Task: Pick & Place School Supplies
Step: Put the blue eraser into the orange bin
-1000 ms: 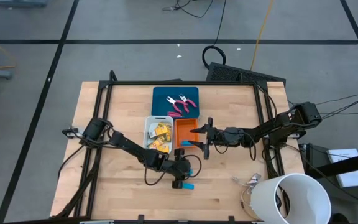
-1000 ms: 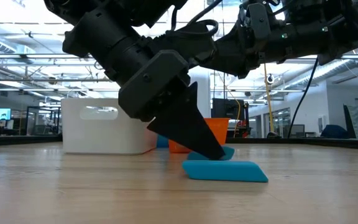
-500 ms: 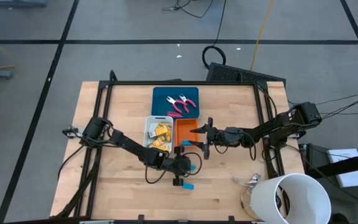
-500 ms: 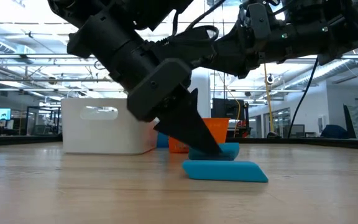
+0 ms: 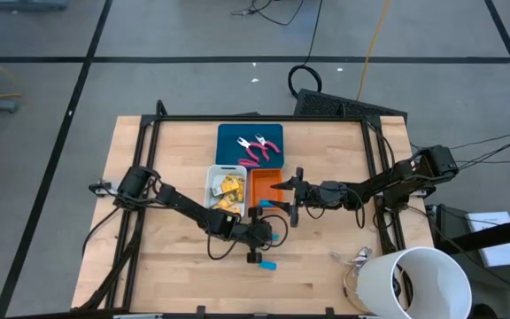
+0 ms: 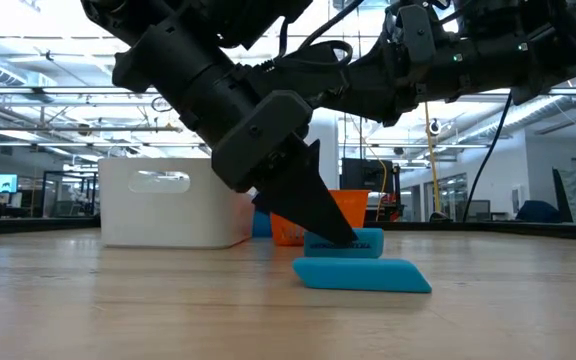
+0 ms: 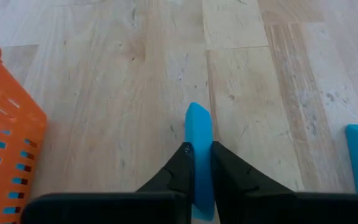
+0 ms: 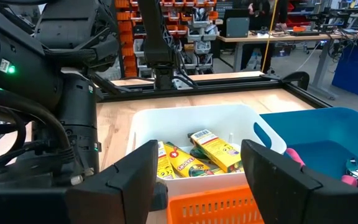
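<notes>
Down on the wood, the left gripper (image 7: 197, 163) had its two dark fingers pinched on a blue oblong piece (image 7: 198, 134), which stood on edge between them with its far end sticking out past the fingertips. In the low view that piece (image 6: 353, 242) sat just behind a second blue piece (image 6: 362, 274) lying flat on the table (image 5: 175, 275); from above the second one (image 5: 267, 264) lay just toward the front edge from the gripper (image 5: 268, 237).

Bare boards stretched all round toward the table's front and both sides, so the open room lay there. Behind the left gripper the trays crowded close: the orange tray (image 5: 262, 188) nearest, the white tray (image 5: 212, 180) beside it holding yellow oblong pieces (image 5: 229, 188), and the teal tray (image 5: 233, 142) behind both with two pink-handled tools (image 5: 258, 148) inside.

Hovering over the orange tray's right side, the right gripper (image 5: 283, 197) waited with its fingers spread wide and nothing between them, close to the left arm's working spot. A big white cup (image 5: 414, 282) stood off the table's front right corner, well apart.
</notes>
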